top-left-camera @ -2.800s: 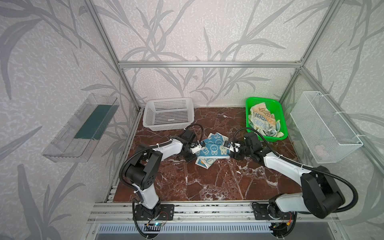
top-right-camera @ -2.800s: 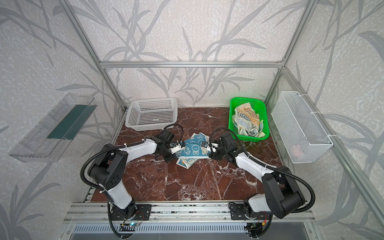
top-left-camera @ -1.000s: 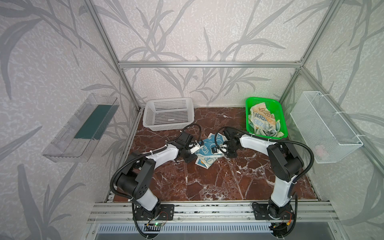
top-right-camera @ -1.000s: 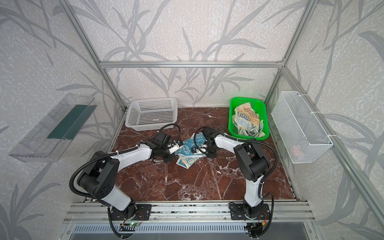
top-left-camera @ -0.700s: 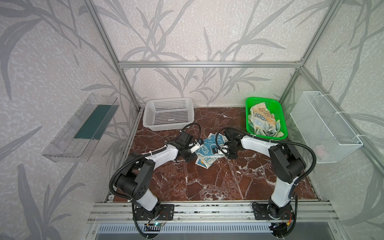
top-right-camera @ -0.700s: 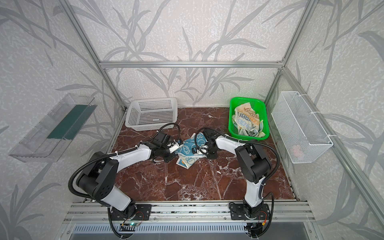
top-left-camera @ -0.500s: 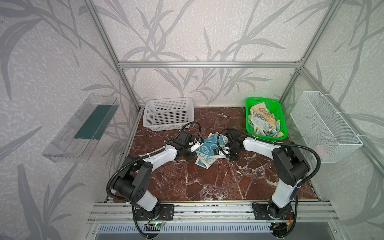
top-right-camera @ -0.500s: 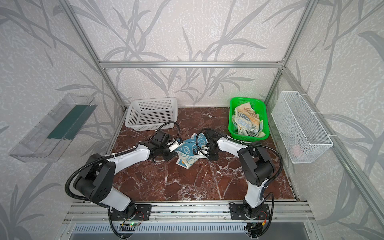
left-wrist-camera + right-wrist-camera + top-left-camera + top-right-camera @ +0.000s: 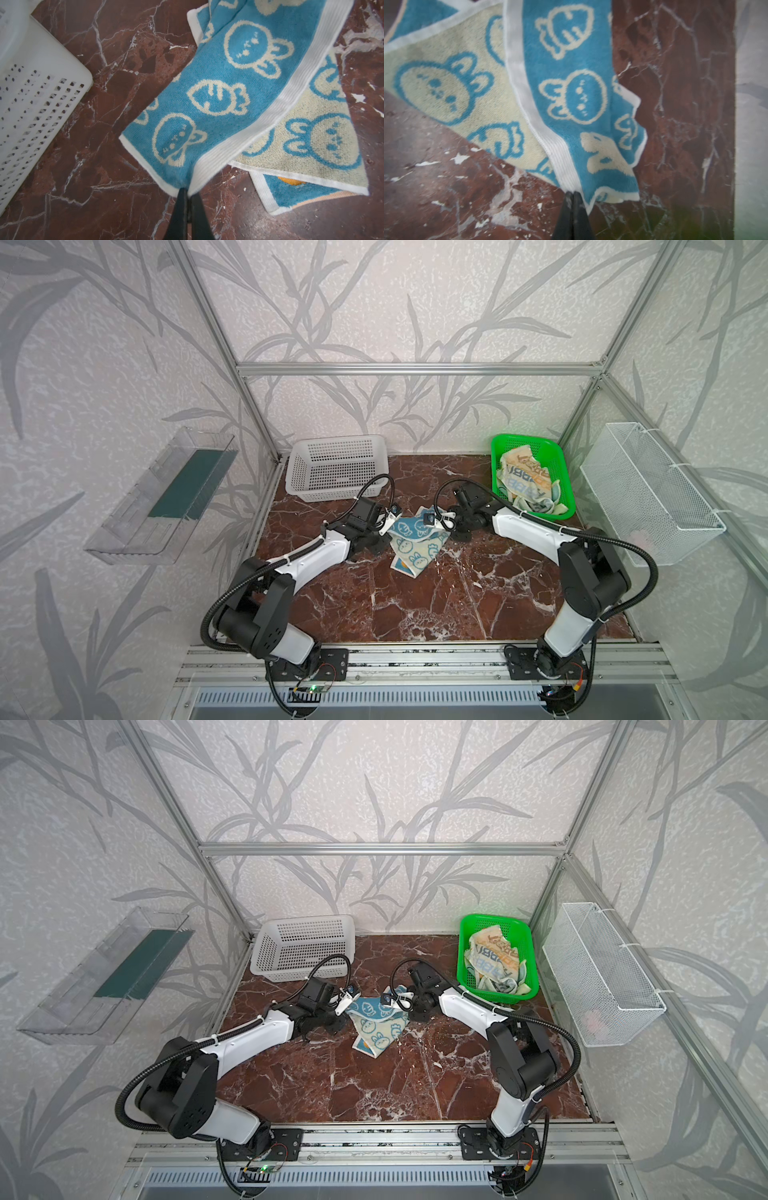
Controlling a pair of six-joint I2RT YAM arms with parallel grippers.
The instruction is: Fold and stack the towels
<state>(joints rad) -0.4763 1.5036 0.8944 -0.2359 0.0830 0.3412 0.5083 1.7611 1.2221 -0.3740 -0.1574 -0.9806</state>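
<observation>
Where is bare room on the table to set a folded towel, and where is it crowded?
Widest: the brown marble table from the blue rabbit-patterned towel forward to the aluminium rail. Smaller: the back strip between the white perforated plastic basket and the green plastic basket. Crowded: the middle, where left hand and right hand pinch that towel.

Rabbit towel [image 9: 228,83]: cut off at left wrist view's edge.
White basket [image 9: 37,99]: cropped likewise.
Pinkish item [image 9: 641,537], wire basket [image 9: 665,489]: too small to identify.

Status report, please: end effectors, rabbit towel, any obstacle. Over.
Left end effector shut on rabbit towel corner; right end effector shut on another corner. Edge lifted, rest on table. White basket stands apart.
</observation>
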